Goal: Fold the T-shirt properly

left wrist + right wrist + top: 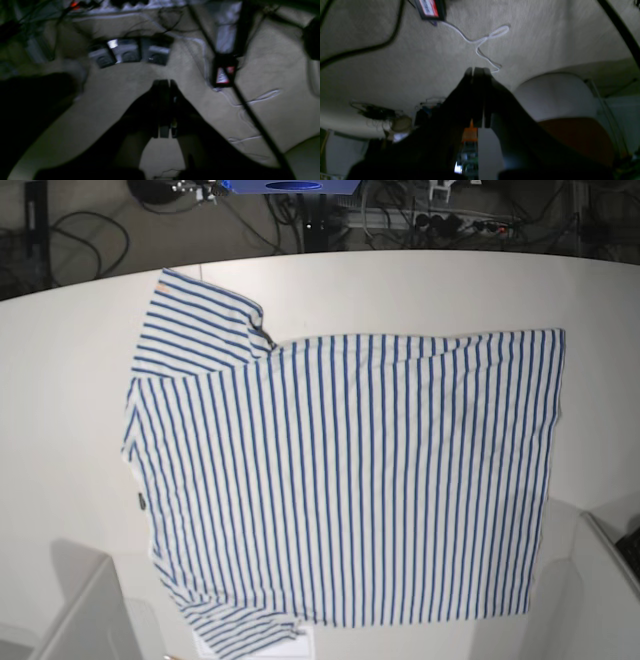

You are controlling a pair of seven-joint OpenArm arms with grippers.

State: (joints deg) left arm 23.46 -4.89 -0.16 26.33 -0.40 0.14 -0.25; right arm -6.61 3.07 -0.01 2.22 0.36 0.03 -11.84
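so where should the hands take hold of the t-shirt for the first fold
The T-shirt lies spread flat on the table, collar end toward the base view's left and hem toward its right. Probably best to pinch the far long edge at the far sleeve and the far hem corner, coming from above.

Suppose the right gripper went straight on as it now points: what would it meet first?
Probably the pale floor near the white cord; nothing shows between it and the shut right gripper, though depth is unclear.

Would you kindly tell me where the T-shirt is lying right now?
In the base view the T-shirt lies spread flat across the middle of the white table, sleeves toward the view's left and hem toward the right.
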